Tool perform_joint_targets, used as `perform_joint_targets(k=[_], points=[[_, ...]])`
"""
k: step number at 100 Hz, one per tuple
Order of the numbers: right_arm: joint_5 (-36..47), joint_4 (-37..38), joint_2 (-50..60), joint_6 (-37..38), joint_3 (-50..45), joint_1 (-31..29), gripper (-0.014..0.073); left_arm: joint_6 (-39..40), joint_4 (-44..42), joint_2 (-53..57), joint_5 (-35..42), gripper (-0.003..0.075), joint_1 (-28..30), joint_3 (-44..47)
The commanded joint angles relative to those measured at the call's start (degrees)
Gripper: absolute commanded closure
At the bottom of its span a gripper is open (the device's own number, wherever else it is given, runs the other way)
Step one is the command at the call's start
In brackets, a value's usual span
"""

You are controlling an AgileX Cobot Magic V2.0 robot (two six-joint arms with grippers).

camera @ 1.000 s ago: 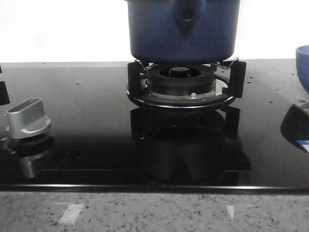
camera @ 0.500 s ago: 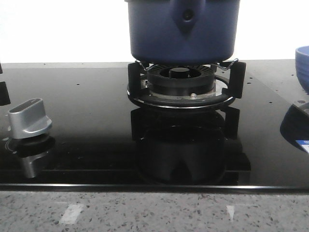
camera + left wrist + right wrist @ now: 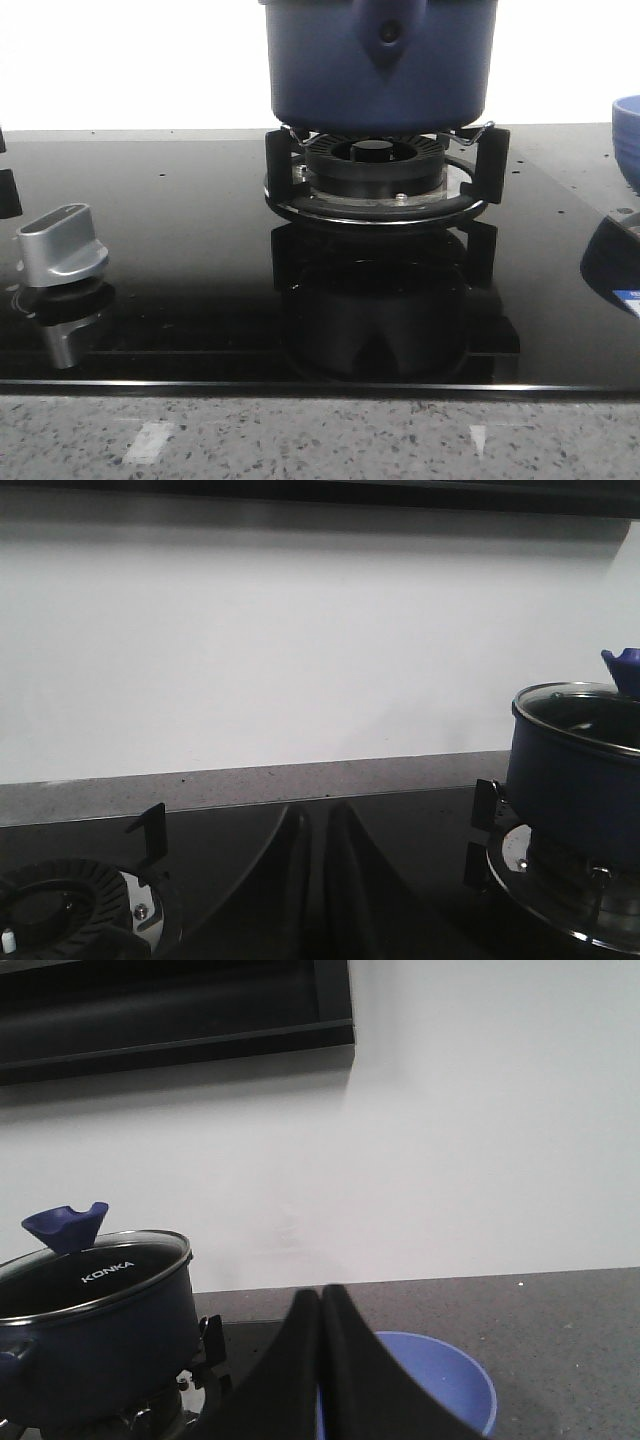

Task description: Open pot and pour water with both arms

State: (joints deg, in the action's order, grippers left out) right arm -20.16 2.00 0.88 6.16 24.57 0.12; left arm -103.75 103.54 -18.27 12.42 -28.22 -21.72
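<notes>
Black glass bench (image 3: 180, 250) holds the lidded pot (image 3: 380, 70) at frame top; both tools, the left tool (image 3: 315, 880) and right tool (image 3: 320, 1370), are closed and empty, so opening has not begun and must start with reaching for the lid (image 3: 95, 1260).

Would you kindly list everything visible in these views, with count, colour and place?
pot: one, dark navy blue, on the burner at the middle of the hob.
lid: one, glass with a blue knob, on the pot.
burner: one, black, under the pot.
second burner: one, black, left of the pot, bare.
knob: one, silver, front left of the hob.
bowl: one, lighter blue, on the counter right of the hob.
hob: one, glossy black.
left gripper: black, jaws closed, empty.
right gripper: black, jaws closed, empty.
</notes>
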Motion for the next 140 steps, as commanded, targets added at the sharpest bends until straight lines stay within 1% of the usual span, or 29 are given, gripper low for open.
perform_joint_targets(k=[1, 12, 26, 111, 118, 121, 125, 126, 128, 129, 130, 131, 132, 133, 134, 135, 138, 139, 140], points=[[4.9, 0.6, 0.4, -0.7, 1.3, 0.2, 0.0668, 0.5, -0.7, 0.1, -1.1, 0.074, 0.2, -0.8], [4.9, 0.6, 0.4, -0.7, 1.3, 0.2, 0.0668, 0.5, -0.5, 0.1, -1.1, 0.074, 0.2, -0.8], [4.9, 0.6, 0.4, -0.7, 1.3, 0.2, 0.0668, 0.5, 2.4, 0.1, -1.1, 0.074, 0.2, -0.8], [4.9, 0.6, 0.4, -0.7, 1.3, 0.2, 0.0668, 0.4, 1.4, 0.1, -1.2, 0.074, 0.6, 0.1], [4.9, 0.6, 0.4, -0.7, 1.3, 0.2, 0.0668, 1.4, -5.1, 0.1, -1.9, 0.074, 1.1, 0.9], [4.9, 0.6, 0.4, -0.7, 1.3, 0.2, 0.0668, 3.1, -9.6, 0.1, -3.3, 0.074, 1.5, 1.4], [4.9, 0.6, 0.4, -0.7, 1.3, 0.2, 0.0668, 8.0, -18.8, 0.1, -5.9, 0.074, 2.4, 2.2], [4.9, 0.6, 0.4, -0.7, 1.3, 0.2, 0.0668, 10.5, -22.2, 0.1, -6.3, 0.074, 2.8, 2.4], [4.9, 0.6, 0.4, -0.7, 1.3, 0.2, 0.0668, 13.6, -25.5, 0.1, -7.2, 0.074, 3.2, 2.7], [4.9, 0.6, 0.4, -0.7, 1.3, 0.2, 0.0668, 17.1, -28.8, 0.1, -7.7, 0.074, 3.7, 2.9], [4.9, 0.6, 0.4, -0.7, 1.3, 0.2, 0.0668, 19.0, -30.4, 0.1, -7.9, 0.074, 3.9, 3.0], [4.9, 0.6, 0.4, -0.7, 1.3, 0.2, 0.0668, 22.9, -33.8, 0.1, -8.1, 0.074, 4.5, 3.4], [4.9, 0.6, 0.4, -0.7, 1.3, 0.2, 0.0668, 24.9, -35.5, 0.1, -8.6, 0.074, 4.7, 3.5], [4.9, 0.6, 0.4, -0.7, 1.3, 0.2, 0.0668, 27.0, -39.1, 0.1, -8.9, 0.074, 5.3, 3.9], [4.9, 0.6, 0.4, -0.7, 1.3, 0.2, 0.0668, 31.3, -41.0, 0.1, -9.3, 0.074, 5.6, 4.1], [4.9, 0.6, 0.4, -0.7, 1.3, 0.2, 0.0668, 33.5, -42.8, 0.1, -9.6, 0.074, 5.9, 4.3], [4.9, 0.6, 0.4, -0.7, 1.3, 0.2, 0.0668, 44.3, -52.1, 0.1, -10.8, 0.074, 7.6, 5.2], [4.9, 0.6, 0.4, -0.7, 1.3, 0.2, 0.0668, 46.4, -54.0, 0.1, -11.4, 0.074, 7.9, 5.4], [4.9, 0.6, 0.4, -0.7, 1.3, 0.2, 0.0668, 48.6, -57.5, 0.1, -11.7, 0.074, 8.6, 5.8]])
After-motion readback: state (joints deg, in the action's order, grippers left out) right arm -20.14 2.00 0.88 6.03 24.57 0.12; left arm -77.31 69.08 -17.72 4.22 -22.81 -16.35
